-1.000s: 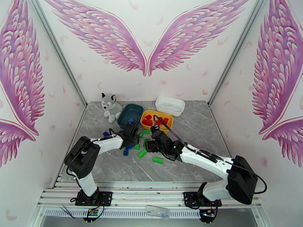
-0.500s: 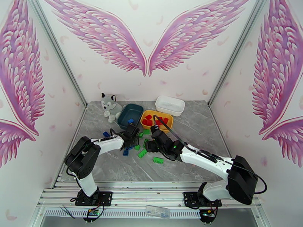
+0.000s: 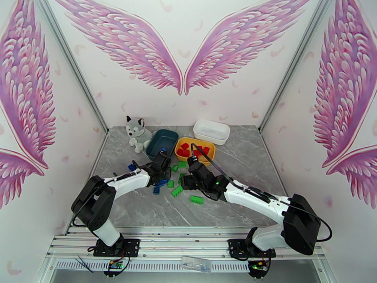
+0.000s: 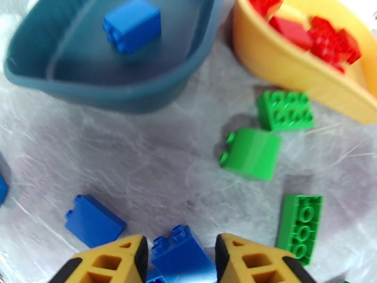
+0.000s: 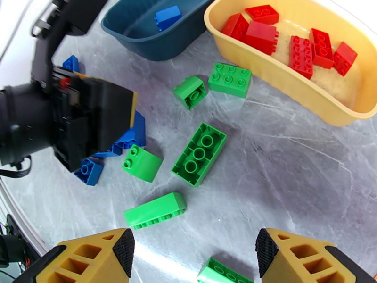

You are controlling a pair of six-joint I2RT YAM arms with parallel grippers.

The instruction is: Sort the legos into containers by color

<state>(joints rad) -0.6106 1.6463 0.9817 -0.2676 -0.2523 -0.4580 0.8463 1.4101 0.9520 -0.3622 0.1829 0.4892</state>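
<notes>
Left gripper (image 4: 181,242) has barely shifted in front of the teal tub (image 4: 118,97), its jaws drawn in and clamped on a blue brick (image 4: 184,258) just near of the tub. Right gripper (image 5: 193,244) jaws stand apart above green bricks (image 5: 199,153) on the counter (image 5: 282,152). Blue deposit judged imminent.

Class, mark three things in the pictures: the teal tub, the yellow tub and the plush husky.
teal tub (image 4: 118,97): left wrist view, on its near outer wall.
yellow tub (image 5: 282,82): right wrist view, on its near wall.
plush husky (image 3: 135,128): top view, on its head.
</notes>
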